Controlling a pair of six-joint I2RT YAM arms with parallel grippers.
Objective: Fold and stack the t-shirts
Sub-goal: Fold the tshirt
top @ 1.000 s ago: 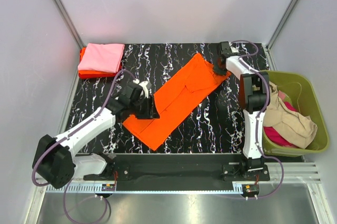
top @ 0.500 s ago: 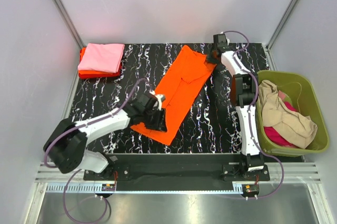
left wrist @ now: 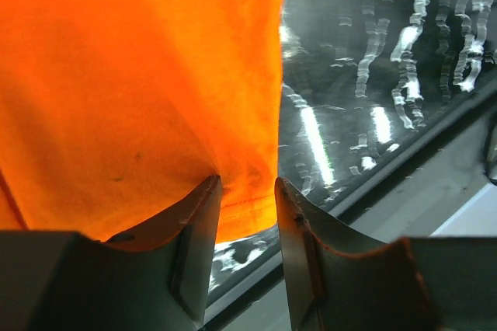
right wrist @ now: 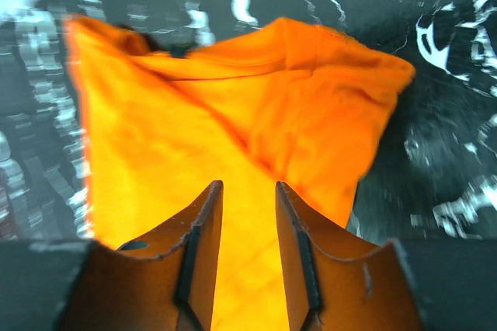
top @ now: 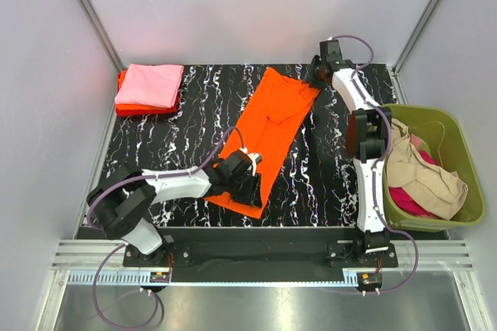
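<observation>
Left gripper (left wrist: 247, 182) is down at the near end of the bright orange shirt (top: 268, 133), jaws a little apart with the hem showing in the gap. They look too wide to be pinching thin cloth. Over at the far right, the right gripper (right wrist: 248, 185) hangs above the shirt's far end with its jaws apart too, and nothing is between them.

The orange shirt lies flat on the black marbled table (top: 178, 125). It makes a long narrow strip running from near-centre up toward the far right, and its sides look folded in, so I'd say it is partly folded and has yet to be folded across its length. At the far left a pink shirt (top: 149, 85) sits folded on a red-orange one (top: 126, 106), so two are done. In the green basket (top: 468, 221) on the right a beige shirt (top: 423, 175) and a magenta one (top: 405, 199) wait crumpled. By my reckoning the job is under halfway.
</observation>
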